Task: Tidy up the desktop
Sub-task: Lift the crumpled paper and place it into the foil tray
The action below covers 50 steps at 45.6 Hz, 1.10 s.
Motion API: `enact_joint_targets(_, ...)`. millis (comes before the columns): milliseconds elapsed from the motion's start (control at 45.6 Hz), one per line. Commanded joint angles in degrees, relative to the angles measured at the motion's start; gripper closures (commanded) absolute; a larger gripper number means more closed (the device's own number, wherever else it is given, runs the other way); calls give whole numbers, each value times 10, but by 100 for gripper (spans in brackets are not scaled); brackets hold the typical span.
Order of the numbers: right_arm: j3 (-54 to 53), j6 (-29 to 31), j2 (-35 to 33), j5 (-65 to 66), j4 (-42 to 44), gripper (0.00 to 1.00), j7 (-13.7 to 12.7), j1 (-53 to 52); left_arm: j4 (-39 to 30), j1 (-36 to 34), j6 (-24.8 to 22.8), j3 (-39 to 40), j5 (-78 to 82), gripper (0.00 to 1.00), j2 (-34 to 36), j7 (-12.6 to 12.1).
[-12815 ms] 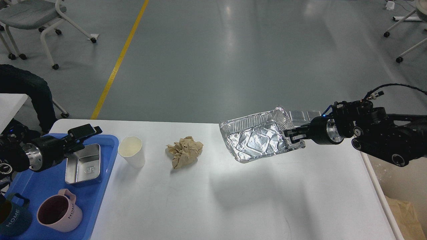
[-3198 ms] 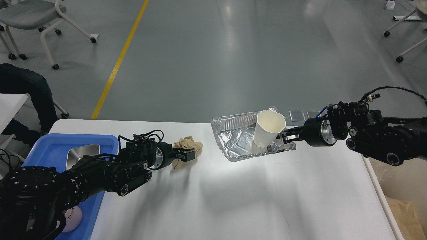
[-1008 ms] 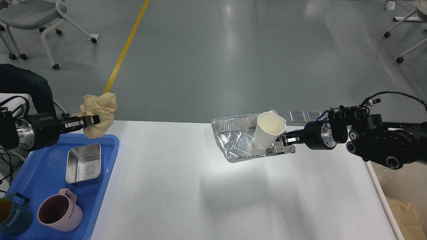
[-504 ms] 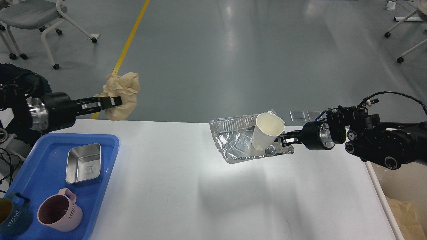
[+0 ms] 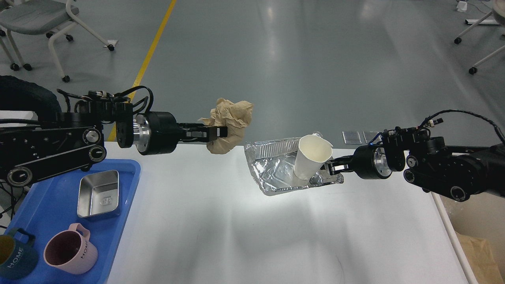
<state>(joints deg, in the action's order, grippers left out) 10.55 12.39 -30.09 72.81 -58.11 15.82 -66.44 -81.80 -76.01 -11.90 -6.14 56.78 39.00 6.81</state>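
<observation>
Desktop (image 5: 252, 232) | below both grippers | left gripper (image 5: 221, 132) pinches crumpled paper (image 5: 230, 122)

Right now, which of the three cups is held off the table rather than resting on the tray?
The white paper cup, standing in the foil container held by the right gripper. The pink mug and dark teal mug sit on the blue tray.

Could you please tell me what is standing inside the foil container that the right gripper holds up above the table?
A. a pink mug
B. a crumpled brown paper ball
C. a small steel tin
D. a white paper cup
D: a white paper cup stands in the foil container gripped at its edge by the right gripper, while the crumpled brown paper is in the left gripper.
</observation>
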Motion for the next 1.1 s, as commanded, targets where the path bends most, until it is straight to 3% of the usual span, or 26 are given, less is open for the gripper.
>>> enact_joint_targets(0,0,0,-1,0,-1,100,1,0,26,-30,-1,-31,-1,97,-45,0)
enact_joint_targets(153,-3,0,-4,0,-1,100,3,0,71,-57,-2,-62,-2,96,-119,0)
enact_joint_targets(438,-9,0,-6,0,-2,100,3,0,124,-49,-2,-76,-3,94,-192,0)
enact_joint_targets(504,-8,0,-6,0,-1,100,3,0,124,-49,-2,-76,-3,79,-194,-1)
enact_joint_targets(635,-9,0,-6,0,-1,100,3,0,124,-49,-1,-75,-2,22,-189,0)
enact_joint_targets(679,-9,0,-6,0,0,100,3,1,124,-49,-1,-73,-3,7,-184,0)
enact_joint_targets(964,-8,0,-6,0,1,100,3,2,118,-49,-17,-63,-27,4,-159,0)
enact_joint_targets(1073,-10,-1,-12,0,1,100,3,8,118,-43,-11,-16,-77,4,-141,0)
